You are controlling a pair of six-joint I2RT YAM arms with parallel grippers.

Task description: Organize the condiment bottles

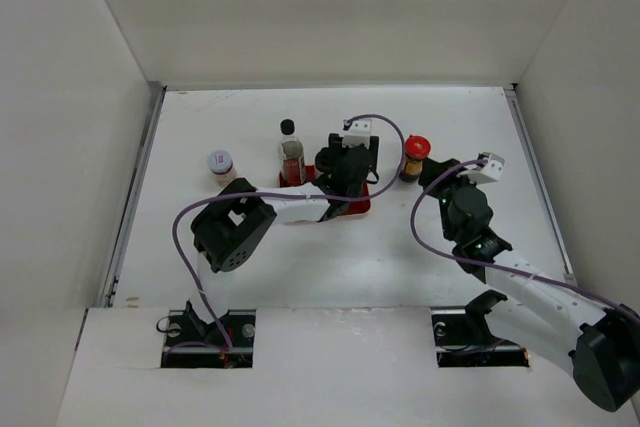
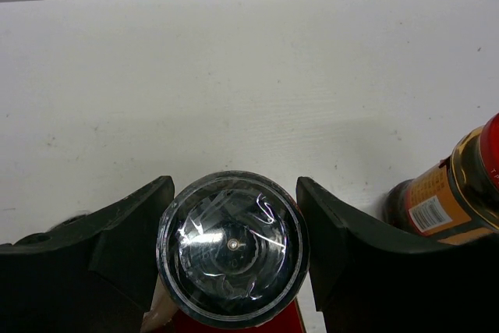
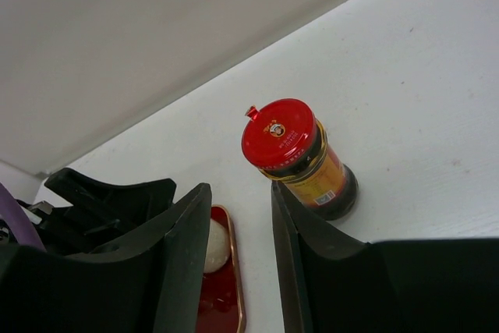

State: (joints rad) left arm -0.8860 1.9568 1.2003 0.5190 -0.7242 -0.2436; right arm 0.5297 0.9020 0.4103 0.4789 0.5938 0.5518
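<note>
Landmark: flat red rectangular tray [image 3: 224, 299], glossy, with a thin raised rim, mostly hidden under the left arm in the top view. Left gripper [image 2: 234, 193] clamps a round container with a clear, see-through top, dark beneath, over the tray. Right gripper [image 3: 240, 193], right of the tray: matte black jaws partly open, nothing between them. Red-lidded glass jar [image 3: 300, 154] with dark contents and an orange label stands just right of the tray, ahead of those jaws. Tall clear black-capped bottle [image 1: 291, 155] at the tray's left end; white-lidded jar [image 1: 220, 162] well left.
</note>
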